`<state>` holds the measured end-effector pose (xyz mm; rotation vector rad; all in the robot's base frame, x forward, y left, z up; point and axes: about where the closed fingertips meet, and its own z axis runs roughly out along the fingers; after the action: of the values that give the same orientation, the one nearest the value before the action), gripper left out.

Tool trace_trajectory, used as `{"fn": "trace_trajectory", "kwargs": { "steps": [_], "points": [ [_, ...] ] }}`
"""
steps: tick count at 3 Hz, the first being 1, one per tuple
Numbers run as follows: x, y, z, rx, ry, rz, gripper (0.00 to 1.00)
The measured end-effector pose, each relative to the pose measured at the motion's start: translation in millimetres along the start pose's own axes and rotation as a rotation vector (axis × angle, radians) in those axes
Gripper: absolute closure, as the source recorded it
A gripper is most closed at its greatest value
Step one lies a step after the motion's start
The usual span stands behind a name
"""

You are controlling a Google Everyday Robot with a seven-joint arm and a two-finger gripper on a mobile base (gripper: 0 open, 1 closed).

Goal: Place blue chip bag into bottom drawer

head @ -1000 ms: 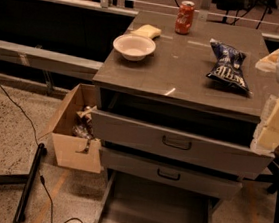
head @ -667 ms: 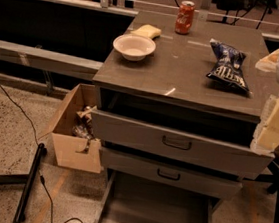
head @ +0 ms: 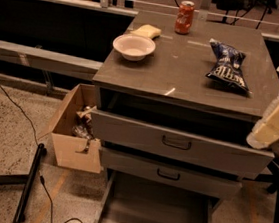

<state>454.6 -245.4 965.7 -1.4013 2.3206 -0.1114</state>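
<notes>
The blue chip bag (head: pixel 228 66) lies flat on the right side of the grey cabinet top (head: pixel 184 68), white lettering up. The bottom drawer (head: pixel 156 211) is pulled out at the foot of the cabinet, and its flat floor shows with nothing on it. My arm comes in from the right edge, and its cream-coloured gripper end (head: pixel 275 123) hangs off the cabinet's front right corner. It is to the right of the bag, nearer the front, and apart from it.
A red soda can (head: pixel 184 17), a white bowl (head: pixel 133 47) and a yellow sponge (head: pixel 147 31) stand on the cabinet top. The two upper drawers (head: pixel 176 143) stick out partly. An open cardboard box (head: pixel 74 129) sits to the left. Cables and a black stand leg (head: pixel 28 184) lie on the floor.
</notes>
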Motion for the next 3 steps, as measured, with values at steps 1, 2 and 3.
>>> {"fn": "trace_trajectory", "kwargs": {
  "steps": [1,2,3],
  "points": [
    [19,-27,14,0.094,-0.083,0.265,0.0],
    [29,-53,27,0.163,-0.19,0.479,0.0],
    [21,-93,34,0.245,-0.328,0.586,0.0]
  ]
}}
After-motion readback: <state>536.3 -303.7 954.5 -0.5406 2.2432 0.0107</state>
